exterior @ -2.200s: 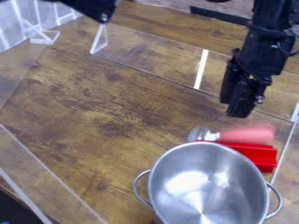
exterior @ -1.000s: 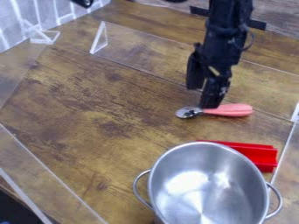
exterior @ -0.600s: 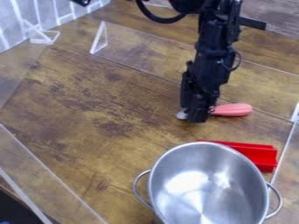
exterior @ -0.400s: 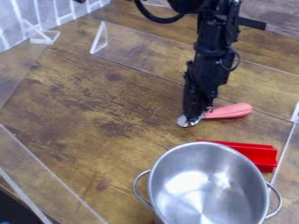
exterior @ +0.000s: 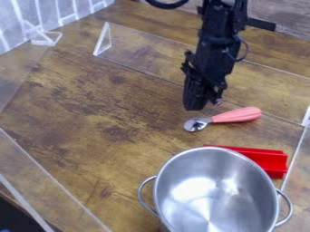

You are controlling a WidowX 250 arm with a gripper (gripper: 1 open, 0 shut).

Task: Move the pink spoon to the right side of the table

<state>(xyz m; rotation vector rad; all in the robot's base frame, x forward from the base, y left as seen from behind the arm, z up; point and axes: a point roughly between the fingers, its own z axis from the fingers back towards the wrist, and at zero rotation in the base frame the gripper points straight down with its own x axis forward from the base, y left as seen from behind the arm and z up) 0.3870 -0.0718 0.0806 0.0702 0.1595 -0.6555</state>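
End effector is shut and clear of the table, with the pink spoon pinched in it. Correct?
Not quite. In the camera view the end effector is open and above the table, but holds nothing: the pink spoon lies on the table below it.

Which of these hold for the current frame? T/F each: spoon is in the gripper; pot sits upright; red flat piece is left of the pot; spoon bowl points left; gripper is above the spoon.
1. The pink spoon is held in the gripper. False: it lies on the table, and the open gripper holds nothing.
2. The steel pot sits upright, open side up. True.
3. The red flat piece is left of the pot. False: it lies at the pot's upper right, near the table's right edge.
4. The spoon's metal bowl points left in the picture, handle to the right. True.
5. The gripper hangs above the spoon's bowl end. True.
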